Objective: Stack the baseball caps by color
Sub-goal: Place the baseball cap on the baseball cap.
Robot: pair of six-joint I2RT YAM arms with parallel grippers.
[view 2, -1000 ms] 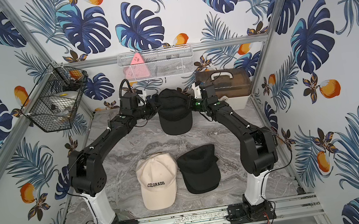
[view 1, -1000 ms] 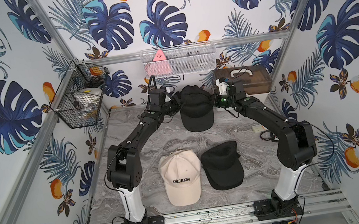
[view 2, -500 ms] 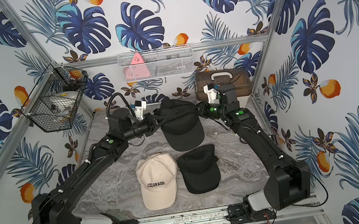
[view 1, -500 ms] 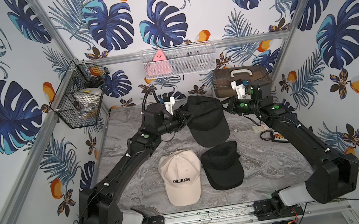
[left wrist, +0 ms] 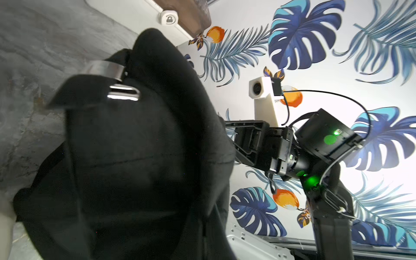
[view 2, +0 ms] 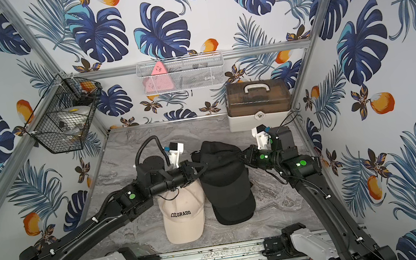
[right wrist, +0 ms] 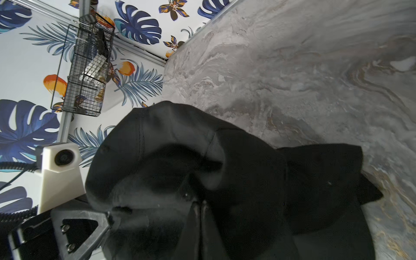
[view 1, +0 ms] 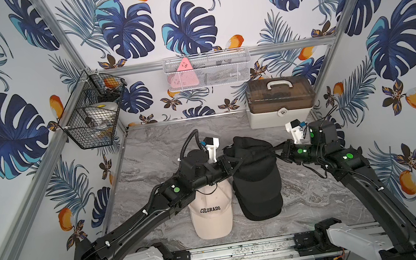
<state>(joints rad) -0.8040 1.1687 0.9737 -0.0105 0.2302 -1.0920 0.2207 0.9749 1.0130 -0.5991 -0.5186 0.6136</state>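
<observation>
Pinching the top black cap (view 1: 253, 163), left fingers (right wrist: 78, 215) and right fingers (left wrist: 247, 124) sit closed, tips buried in fabric.

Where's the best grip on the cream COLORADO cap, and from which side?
Probably the brim of the cream cap, from the front rail side: it juts free toward there, while the black caps crowd one flank and the left arm overhangs the crown's rear.
</observation>
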